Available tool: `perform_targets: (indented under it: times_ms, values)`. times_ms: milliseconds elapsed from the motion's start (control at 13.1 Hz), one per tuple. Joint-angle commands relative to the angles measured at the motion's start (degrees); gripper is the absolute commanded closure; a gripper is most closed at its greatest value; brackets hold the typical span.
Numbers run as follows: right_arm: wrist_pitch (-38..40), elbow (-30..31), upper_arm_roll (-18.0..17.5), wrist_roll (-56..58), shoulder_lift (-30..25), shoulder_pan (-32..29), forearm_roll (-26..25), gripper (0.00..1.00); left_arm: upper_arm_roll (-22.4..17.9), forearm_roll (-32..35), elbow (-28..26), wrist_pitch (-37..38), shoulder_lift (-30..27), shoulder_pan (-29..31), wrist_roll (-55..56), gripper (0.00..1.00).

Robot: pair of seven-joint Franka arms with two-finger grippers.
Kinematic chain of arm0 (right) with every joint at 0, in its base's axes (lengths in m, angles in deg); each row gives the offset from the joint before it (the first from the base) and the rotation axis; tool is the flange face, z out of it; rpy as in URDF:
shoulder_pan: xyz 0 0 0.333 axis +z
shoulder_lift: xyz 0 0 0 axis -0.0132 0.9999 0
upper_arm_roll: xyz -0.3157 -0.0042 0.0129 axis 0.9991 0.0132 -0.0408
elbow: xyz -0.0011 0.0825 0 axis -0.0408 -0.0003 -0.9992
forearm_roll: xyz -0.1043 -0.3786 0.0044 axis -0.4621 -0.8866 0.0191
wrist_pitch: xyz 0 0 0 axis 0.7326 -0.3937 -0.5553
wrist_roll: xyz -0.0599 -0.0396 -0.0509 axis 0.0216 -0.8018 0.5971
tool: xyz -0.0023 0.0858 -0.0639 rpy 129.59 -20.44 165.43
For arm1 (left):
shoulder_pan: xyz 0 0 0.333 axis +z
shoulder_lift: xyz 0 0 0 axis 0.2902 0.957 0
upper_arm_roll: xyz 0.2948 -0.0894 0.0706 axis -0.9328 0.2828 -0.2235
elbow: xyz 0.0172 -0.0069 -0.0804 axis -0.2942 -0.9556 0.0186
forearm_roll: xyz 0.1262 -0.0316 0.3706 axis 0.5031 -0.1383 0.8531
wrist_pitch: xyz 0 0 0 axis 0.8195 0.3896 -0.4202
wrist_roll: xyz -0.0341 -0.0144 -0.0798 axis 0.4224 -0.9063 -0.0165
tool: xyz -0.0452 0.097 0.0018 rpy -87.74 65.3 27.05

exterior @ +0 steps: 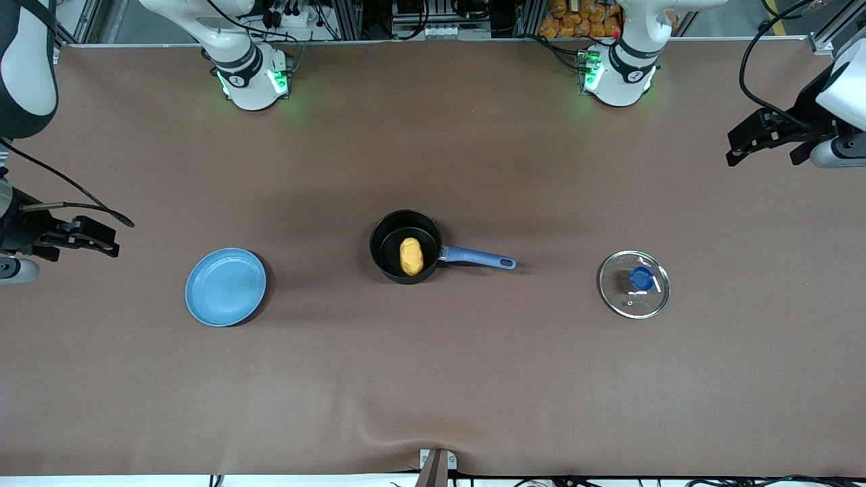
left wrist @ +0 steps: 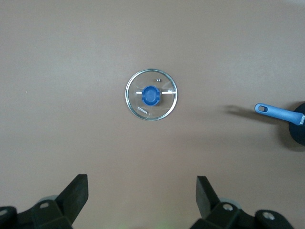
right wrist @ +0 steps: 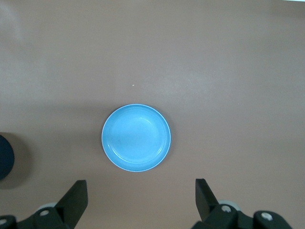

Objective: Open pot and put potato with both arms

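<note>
Brown covering spreads over the whole table [exterior: 433,379], and from my station I see the pot [exterior: 406,246] at its middle, lid off, handle aimed toward the left arm's end. Inside it lies the potato [exterior: 411,256]. Its glass lid [exterior: 634,284] rests flat near the left arm's end, a light-blue plate [exterior: 225,286] near the right arm's end. My left gripper [left wrist: 142,191] hangs above the lid, fingers apart and empty; my right gripper [right wrist: 141,192] hangs above the plate, fingers likewise apart.
</note>
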State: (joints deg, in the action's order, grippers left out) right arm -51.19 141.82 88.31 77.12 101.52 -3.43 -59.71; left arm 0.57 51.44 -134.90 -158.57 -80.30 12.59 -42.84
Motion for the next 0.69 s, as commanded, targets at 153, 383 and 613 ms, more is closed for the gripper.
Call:
perform_targets:
  times_ms: [153,383,613]
  values:
    - [0.3,1.1,-0.2,-0.6,-1.5,0.6,-1.3,0.0,-0.1,-0.2,0.5,0.7,-0.6,0.2,-0.4,0.0]
    - [0.4,1.1,-0.2,-0.5,-1.6,0.6,-1.2,0.0,-0.1,-0.2,0.5,0.7,-0.7,0.2,-0.5,0.0]
    - [0.4,1.2,-0.2,-0.5,-1.5,0.6,-1.2,0.0,-0.1,-0.3,0.5,1.1,-0.8,0.2,-0.3,0.0]
